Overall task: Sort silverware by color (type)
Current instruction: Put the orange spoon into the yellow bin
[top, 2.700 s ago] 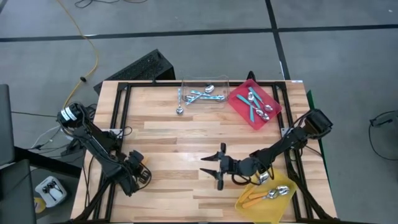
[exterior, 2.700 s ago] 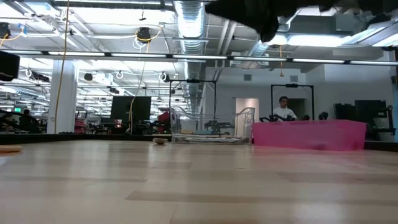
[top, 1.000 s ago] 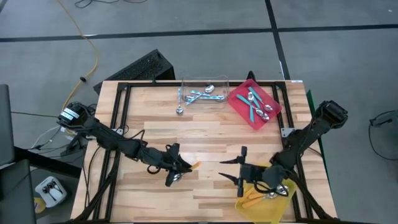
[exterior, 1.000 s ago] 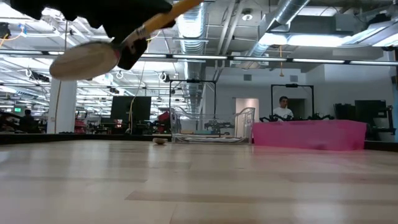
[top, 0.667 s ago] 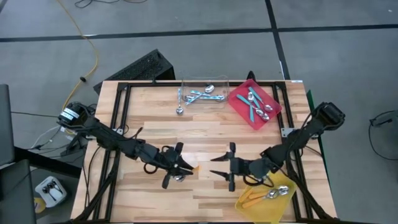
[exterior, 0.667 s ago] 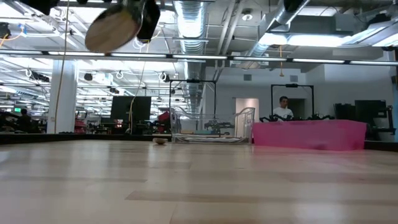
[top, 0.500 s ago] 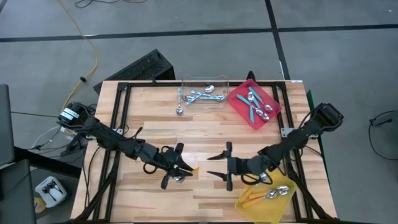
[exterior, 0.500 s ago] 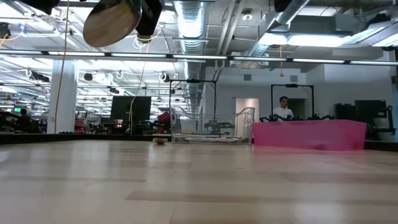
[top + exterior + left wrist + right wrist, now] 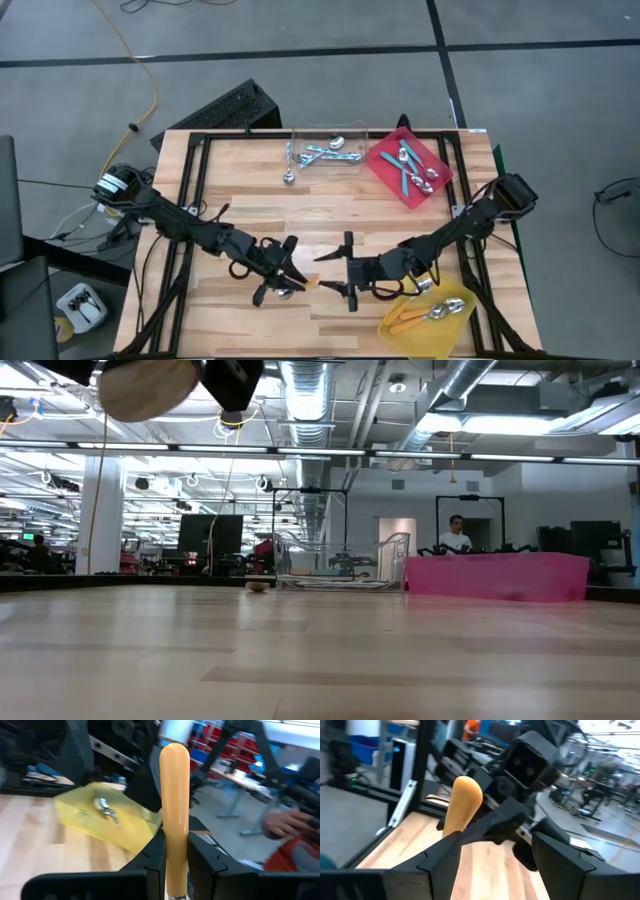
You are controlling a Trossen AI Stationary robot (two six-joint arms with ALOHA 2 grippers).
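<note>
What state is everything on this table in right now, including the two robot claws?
left gripper: shut on the orange spoon, above the table.
orange spoon: held, handle toward the right gripper.
right gripper: open, facing the handle's tip.
yellow tray: holds orange spoons.
red tray: holds teal spoons.
clear tray: holds light blue spoons.

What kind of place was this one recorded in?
Probably a large robotics lab or workshop: exposed ceiling ducts, more workstations beyond the table, and a person at a far bench.
</note>
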